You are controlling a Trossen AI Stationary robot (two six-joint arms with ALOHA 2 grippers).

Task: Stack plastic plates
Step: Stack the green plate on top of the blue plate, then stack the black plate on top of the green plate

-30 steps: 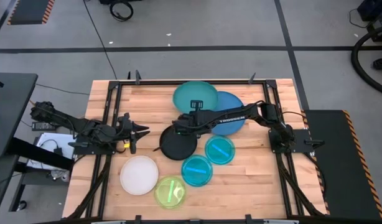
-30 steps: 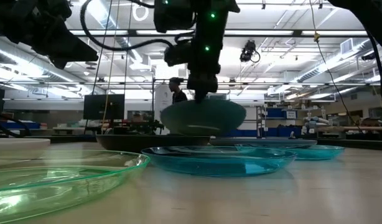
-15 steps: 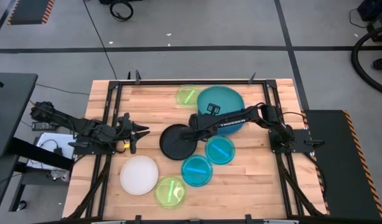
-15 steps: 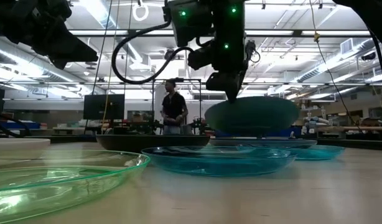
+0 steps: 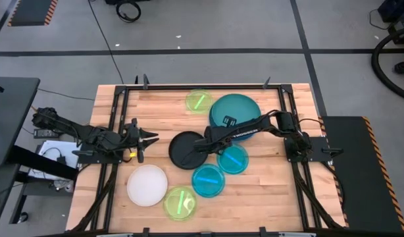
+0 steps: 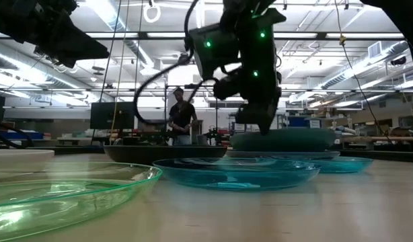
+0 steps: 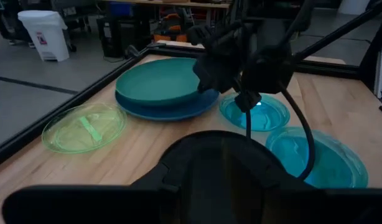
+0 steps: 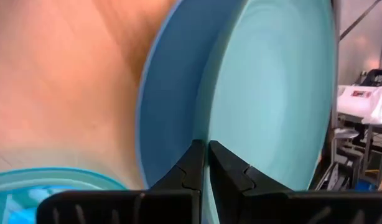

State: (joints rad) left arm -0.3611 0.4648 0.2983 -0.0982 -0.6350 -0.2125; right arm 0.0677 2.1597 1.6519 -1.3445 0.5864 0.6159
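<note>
Your right hand (image 8: pixel 206 163) is pinched narrow on the near rim of the teal plate (image 5: pixel 236 106), which lies on the blue plate (image 7: pixel 166 111) at the far right of the tabletop (image 5: pixel 156 108); whether it rests fully flat is hard to judge. A lime-green plate (image 5: pixel 199 101) sits just beside that pair. Your left hand (image 5: pixel 147 139) waits at the left edge, near the black plate (image 5: pixel 185 151); you cannot tell how far its fingers are spread.

Robotics lab or workshop: wooden table (image 5: pixel 156 108) framed by black rails, taped concrete floor (image 5: pixel 208 26), ceiling strip lights (image 6: pixel 327 33), shelving, monitors (image 6: pixel 112 114) seen behind.
</note>
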